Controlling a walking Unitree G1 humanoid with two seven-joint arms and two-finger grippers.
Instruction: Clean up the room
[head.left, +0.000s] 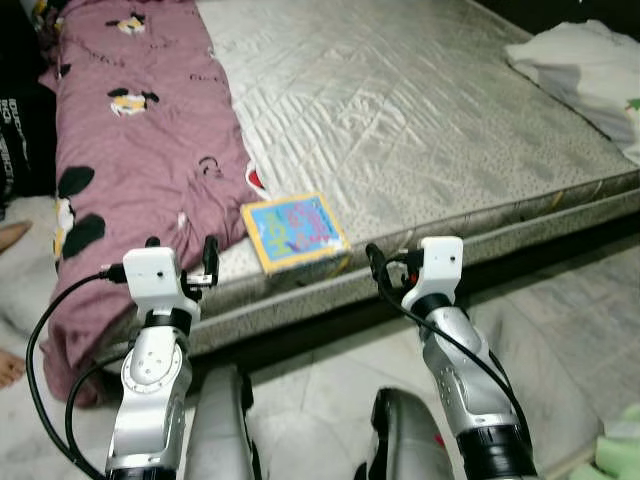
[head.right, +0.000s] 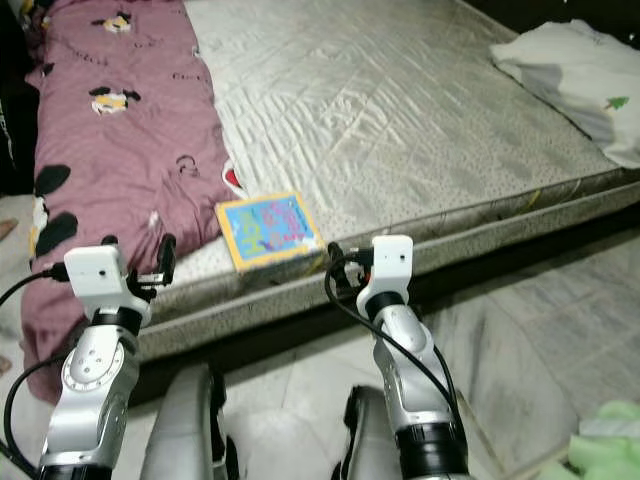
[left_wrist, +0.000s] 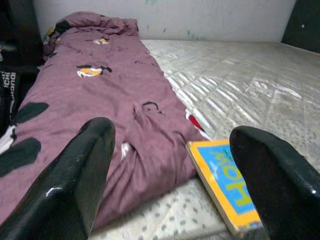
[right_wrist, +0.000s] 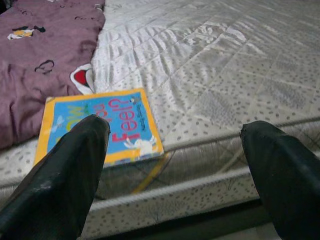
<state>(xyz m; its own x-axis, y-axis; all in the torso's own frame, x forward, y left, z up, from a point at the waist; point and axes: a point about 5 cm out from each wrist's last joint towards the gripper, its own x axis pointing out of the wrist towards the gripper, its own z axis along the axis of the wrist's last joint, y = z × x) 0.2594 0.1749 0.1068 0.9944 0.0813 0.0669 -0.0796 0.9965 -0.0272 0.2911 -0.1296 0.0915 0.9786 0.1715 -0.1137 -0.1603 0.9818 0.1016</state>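
Note:
A blue picture book with a yellow border (head.left: 293, 230) lies flat at the near edge of the bare grey mattress (head.left: 420, 110), next to a mauve printed blanket (head.left: 130, 150). Both arms are raised in front of the mattress edge. In the left wrist view my left gripper (left_wrist: 170, 165) is open, aimed at the blanket's edge, the book (left_wrist: 225, 185) just to one side. My right gripper (right_wrist: 175, 165) is open too, pointed at the mattress edge with the book (right_wrist: 100, 127) off to one side. Neither touches anything.
A white pillow (head.left: 590, 70) lies at the mattress's far right corner. The marble floor (head.left: 570, 320) runs along the mattress front. Something light green (head.right: 605, 440) sits on the floor at the lower right. A person's bare feet (head.left: 10, 240) show at the left edge.

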